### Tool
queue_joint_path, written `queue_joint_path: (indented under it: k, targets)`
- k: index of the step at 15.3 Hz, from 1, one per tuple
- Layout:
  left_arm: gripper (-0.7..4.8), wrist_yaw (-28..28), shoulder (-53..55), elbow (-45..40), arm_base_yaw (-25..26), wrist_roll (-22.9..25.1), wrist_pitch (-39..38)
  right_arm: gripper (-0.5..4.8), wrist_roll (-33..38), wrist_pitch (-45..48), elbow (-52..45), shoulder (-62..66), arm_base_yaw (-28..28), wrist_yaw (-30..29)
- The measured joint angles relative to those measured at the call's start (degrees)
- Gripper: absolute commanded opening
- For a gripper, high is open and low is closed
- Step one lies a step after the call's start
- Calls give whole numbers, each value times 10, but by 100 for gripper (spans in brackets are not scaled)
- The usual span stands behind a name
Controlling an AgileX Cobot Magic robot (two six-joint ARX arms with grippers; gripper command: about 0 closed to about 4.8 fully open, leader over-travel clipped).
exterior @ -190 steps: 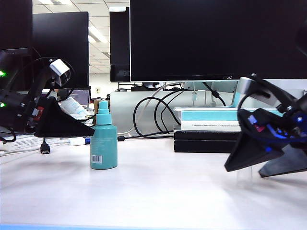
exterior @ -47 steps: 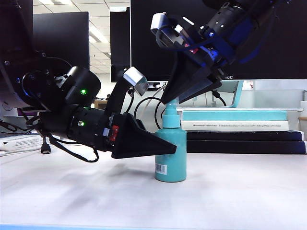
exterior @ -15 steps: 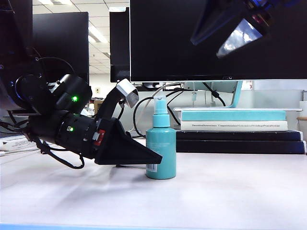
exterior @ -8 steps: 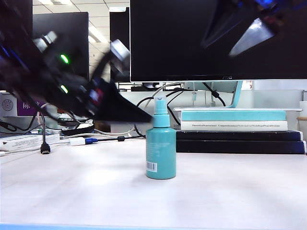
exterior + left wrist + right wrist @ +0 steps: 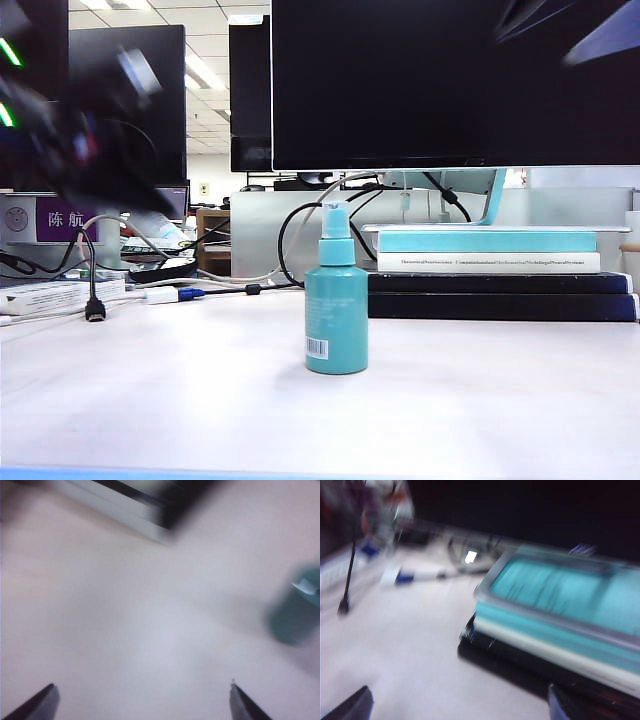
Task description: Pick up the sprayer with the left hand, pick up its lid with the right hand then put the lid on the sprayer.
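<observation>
Both end effectors gape wide and empty, the left end effector [image 5: 141, 700] over bare table [image 5: 480, 400] beside the upright capped sprayer [image 5: 335, 300], the right end effector [image 5: 457, 702] facing stacked books [image 5: 555, 615].

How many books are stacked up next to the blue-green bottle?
4: a teal book on top, a white book under it, two black books lowest, right of the sprayer.
</observation>
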Motion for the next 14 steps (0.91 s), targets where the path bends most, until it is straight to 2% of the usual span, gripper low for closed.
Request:
queue_joint_path:
  k: [1,2,4,6,7,9,10,11,12,13,14]
  targets:
    - [479,-22,-25,0,13,-12,3,276,6,20,-22,-24,0,4]
    - [479,-50,-57,0,30,-33,0,248,9,34,-38,-42,0,6]
    - [479,-53,-97,-1,56,-72,8,236,8,35,-61,-75,0,21]
    - [479,-53,-176,-38,111,-150,72,202,10,57,-87,-161,-1,85]
    - [479,-53,-196,-50,122,-164,82,160,10,64,-97,-190,0,98]
    - [479,-66,-233,-73,129,-191,108,140,10,81,-122,-245,0,122]
    - [479,-88,-257,-105,127,-196,121,73,10,82,-152,-283,0,137]
    - [479,-135,-290,-167,127,-230,144,39,16,75,-203,-334,0,147]
    - [479,-166,-309,-197,127,-254,163,18,30,74,-224,-359,0,155]
    - [473,-221,-360,-252,127,-284,198,18,47,68,-261,-406,0,167]
    - [425,-237,-403,-291,127,-290,221,18,55,69,-282,-438,0,170]
